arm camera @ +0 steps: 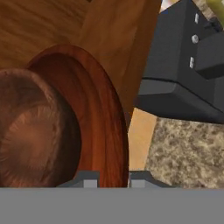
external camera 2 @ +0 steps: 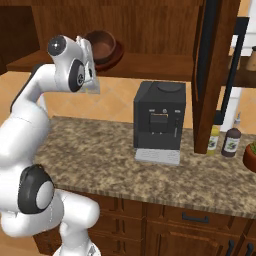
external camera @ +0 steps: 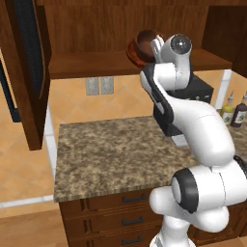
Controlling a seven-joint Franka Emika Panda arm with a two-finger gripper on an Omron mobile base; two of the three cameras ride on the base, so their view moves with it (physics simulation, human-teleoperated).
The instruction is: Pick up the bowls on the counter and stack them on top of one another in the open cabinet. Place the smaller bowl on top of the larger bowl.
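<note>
Just left of the gripper (arm camera: 113,178) in the hand view, small bowl (arm camera: 35,131) sits nested in the big bowl (arm camera: 103,127), both on the cabinet (external camera 2: 150,65) shelf. That is the asked order, small on large, so stacking looks done. Fingers nearly closed, straddling the big bowl's rim; can't tell whether they grip it or hang free. To the right and below, the coffee machine (arm camera: 183,70) stands on the counter (arm camera: 188,153).
</note>
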